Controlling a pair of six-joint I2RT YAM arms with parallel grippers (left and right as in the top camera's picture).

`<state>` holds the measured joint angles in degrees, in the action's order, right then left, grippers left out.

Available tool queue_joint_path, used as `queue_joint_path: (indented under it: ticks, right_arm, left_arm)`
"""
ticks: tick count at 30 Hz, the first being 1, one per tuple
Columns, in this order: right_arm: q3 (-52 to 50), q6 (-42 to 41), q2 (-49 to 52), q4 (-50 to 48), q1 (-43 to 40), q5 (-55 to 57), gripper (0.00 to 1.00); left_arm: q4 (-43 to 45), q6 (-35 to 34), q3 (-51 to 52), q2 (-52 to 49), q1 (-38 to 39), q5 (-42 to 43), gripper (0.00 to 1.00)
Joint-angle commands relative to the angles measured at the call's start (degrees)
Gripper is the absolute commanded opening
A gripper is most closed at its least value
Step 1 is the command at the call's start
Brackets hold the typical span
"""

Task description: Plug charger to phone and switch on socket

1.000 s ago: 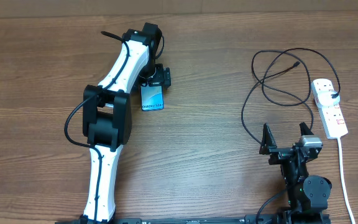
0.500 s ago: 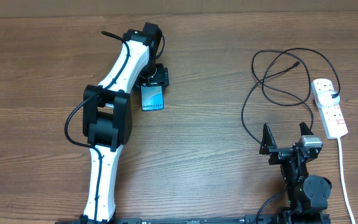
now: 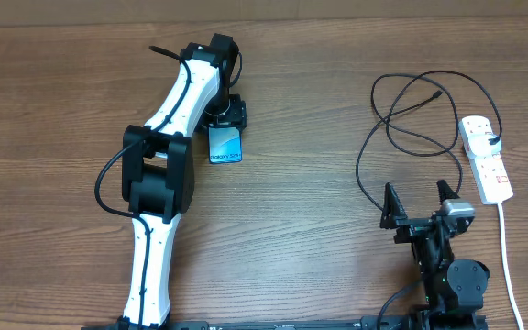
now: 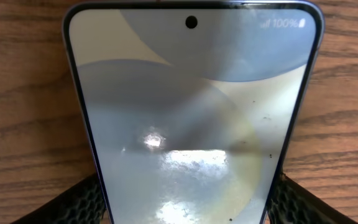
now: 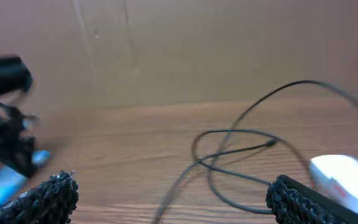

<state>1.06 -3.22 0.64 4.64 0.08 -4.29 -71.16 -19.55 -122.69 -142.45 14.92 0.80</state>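
Narrowing since prev frame, L jaws astride phone (image 4: 191,124), grip unclear; R jaws wide apart, empty.

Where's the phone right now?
Overhead, the phone lies on the table's left side, between the fingers of the left gripper, far from the charger and socket at right.

Overhead straight down on table (image 3: 319,73); left wrist close above phone (image 4: 191,124); right wrist near level across table toward cable loops.

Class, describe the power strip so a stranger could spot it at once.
Start at the wooden table and go to its right edge, past the loops of thin black cable. The power strip lies there: the only white oblong block, with a white cord trailing from it.
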Motion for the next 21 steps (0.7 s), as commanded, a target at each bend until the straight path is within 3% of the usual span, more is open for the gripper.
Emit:
queue_joint_path:
  ticks: [1,7,15,21]
  right_arm:
    - [-0.57,-10.71,-0.48,-1.51,-0.09,-7.15,1.0]
    - [2.21,-10.49,-0.46,-1.38,-0.09,-9.35,1.0]
    - [14.8,-10.49,0.33,11.23,-0.09,-14.47,1.0]
    - [25.83,-10.47,6.64,17.16,-0.09,-15.5,1.0]
  left_arm:
    - [-0.63,1.84,1.03,-0.26,0.0,-0.55,0.68]
    - [-0.35,3.54,0.85,0.63,-0.07,1.03,0.68]
    - [-0.13,7.43,0.15,5.92,-1.66,10.32,0.68]
    - [-0.22,8.68,0.15,10.95,-3.3,19.76,0.67]
